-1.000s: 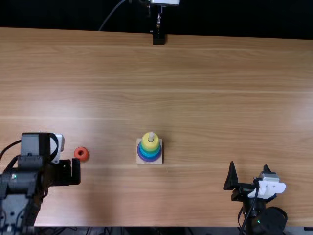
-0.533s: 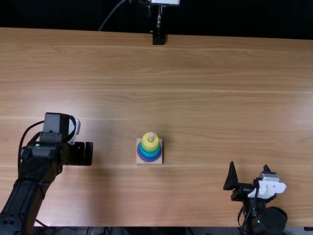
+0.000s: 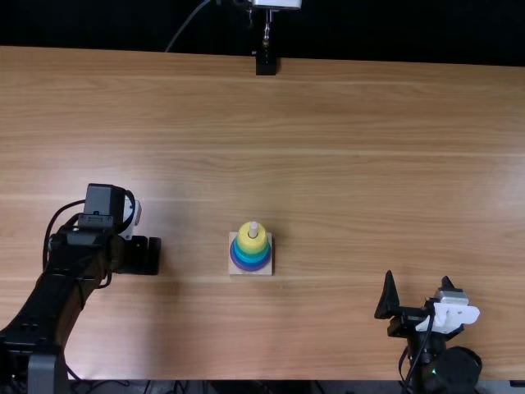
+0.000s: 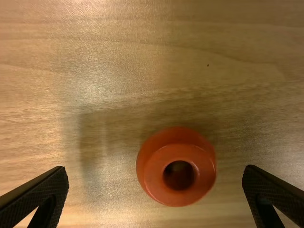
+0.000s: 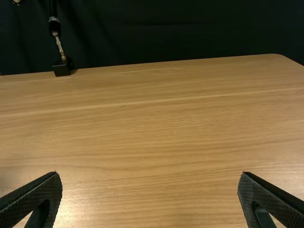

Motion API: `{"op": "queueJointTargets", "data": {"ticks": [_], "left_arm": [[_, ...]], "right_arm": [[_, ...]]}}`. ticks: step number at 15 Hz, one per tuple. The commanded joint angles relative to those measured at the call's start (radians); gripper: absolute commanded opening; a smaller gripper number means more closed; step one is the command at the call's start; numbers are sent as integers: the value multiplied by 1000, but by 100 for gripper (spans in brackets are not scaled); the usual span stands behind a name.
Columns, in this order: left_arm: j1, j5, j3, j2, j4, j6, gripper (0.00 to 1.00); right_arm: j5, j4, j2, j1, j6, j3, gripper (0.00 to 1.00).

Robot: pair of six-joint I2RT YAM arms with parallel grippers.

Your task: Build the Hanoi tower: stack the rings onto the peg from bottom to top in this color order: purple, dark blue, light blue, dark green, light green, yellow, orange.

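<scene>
Now left hand point(image 3: 149, 255) spread wide above orange ring point(image 4: 176, 151).

In the top view, the bottom edge cut off the left arm point(image 3: 51, 316) and the right arm point(image 3: 447, 373), and the stacked rings point(image 3: 251, 259) partly hid their square base point(image 3: 267, 271). In the left wrist view, a dark speck point(image 4: 207, 65) on the desk point(image 4: 114, 57) was too small to identify.

The orange ring point(image 4: 178, 153) is lying flat on the table point(image 3: 369, 164), hole upward. The peg point(image 3: 253, 227) is standing on its square base point(image 3: 233, 271), carrying stacked rings point(image 3: 251, 256), purple lowest, yellow topmost.
</scene>
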Motion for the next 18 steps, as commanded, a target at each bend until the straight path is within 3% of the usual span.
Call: {"op": "queueJointTargets", "data": {"ticks": [1, 7, 9, 10, 11, 14, 15, 16, 17, 18], "left_arm": [[-14, 4, 32, 32, 1, 3, 100], [-14, 1, 32, 43, 3, 5, 98], [-14, -10, 30, 42, 54, 5, 32], [-14, -10, 24, 40, 91, 1, 7], [-14, -12, 23, 40, 113, -1, 0], [-14, -12, 32, 38, 115, 5, 2], [-14, -14, 32, 38, 115, 5, 28], [-14, -14, 32, 38, 113, 3, 68], [-14, -14, 35, 38, 104, 1, 100], [-16, -14, 38, 38, 95, 1, 100]], "right_arm": [[1, -72, -13, -13, -3, -64, 100], [1, -72, -13, -11, -3, -64, 100], [1, -72, -13, -11, -3, -64, 100], [1, -72, -13, -11, -3, -64, 100], [1, -72, -13, -11, -3, -64, 100], [1, -72, -13, -11, -3, -64, 100], [1, -72, -13, -11, -3, -64, 100], [1, -72, -13, -11, -3, -64, 100], [1, -72, -13, -11, -3, -64, 100], [1, -72, -13, -11, -3, -64, 100]]}}
